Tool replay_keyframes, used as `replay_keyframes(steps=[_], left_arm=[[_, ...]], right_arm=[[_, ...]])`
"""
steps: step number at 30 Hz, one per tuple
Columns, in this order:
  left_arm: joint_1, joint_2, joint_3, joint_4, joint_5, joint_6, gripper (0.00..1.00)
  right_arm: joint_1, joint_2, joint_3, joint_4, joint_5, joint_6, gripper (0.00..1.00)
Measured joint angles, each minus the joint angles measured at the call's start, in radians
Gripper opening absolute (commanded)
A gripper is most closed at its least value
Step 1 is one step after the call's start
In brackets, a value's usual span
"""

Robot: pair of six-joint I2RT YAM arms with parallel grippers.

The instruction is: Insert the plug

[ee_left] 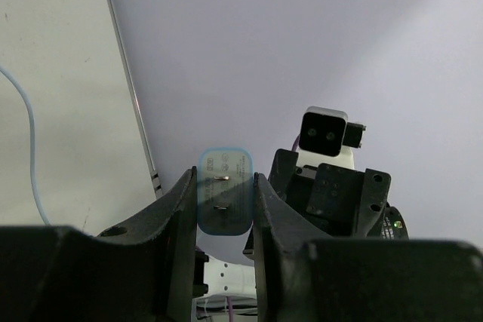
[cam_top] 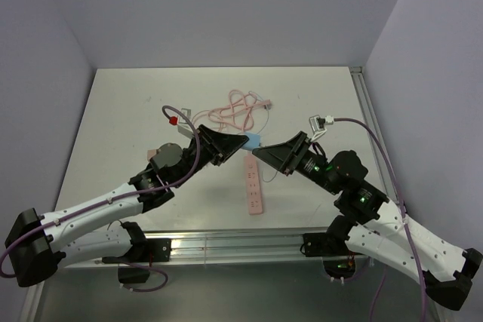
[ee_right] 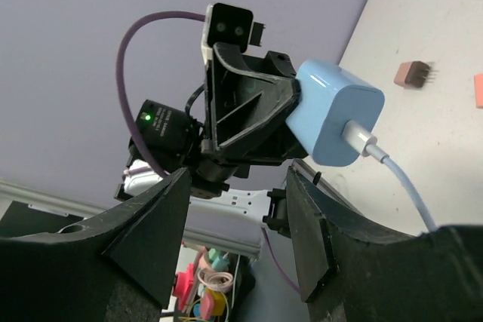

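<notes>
A white table (cam_top: 128, 111) sits inside plain lavender walls. Two white-and-black arms reach in from its near edge, the left arm (cam_top: 98, 213) and the right arm (cam_top: 392, 224), and their tips almost meet over the middle. A long pink power strip (cam_top: 254, 186) lies flat on the table below them. The left jaws are narrow and clamped on the sides of a light-blue rounded plastic plug (ee_left: 224, 201), held in the air near the strip's far end, with its two metal prongs facing the wrist. The right jaws stand apart and hold nothing, just beside the plug – its pale cable (ee_right: 400, 179) trails away.

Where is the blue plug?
Top view, centre: the blue plug is clamped in the left gripper, raised by the pink power strip, facing the right gripper.
</notes>
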Motion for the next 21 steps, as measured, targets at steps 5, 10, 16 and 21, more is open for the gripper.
replay_keyframes(steps=[5,10,16,21], left_arm=[[-0.013,-0.002,-0.002,0.002,-0.013,0.000,0.00],[-0.024,-0.002,-0.002,0.003,-0.024,0.001,0.00],[-0.028,-0.004,-0.002,0.003,-0.031,0.002,0.00],[-0.035,-0.015,-0.003,0.004,-0.031,0.001,0.00]], right_arm=[[-0.002,0.006,-0.011,-0.004,0.003,0.011,0.60],[-0.002,0.007,-0.013,-0.035,0.009,0.011,0.59],[-0.002,0.008,-0.013,-0.067,0.028,0.013,0.59],[-0.002,0.008,-0.013,-0.069,0.053,0.013,0.58]])
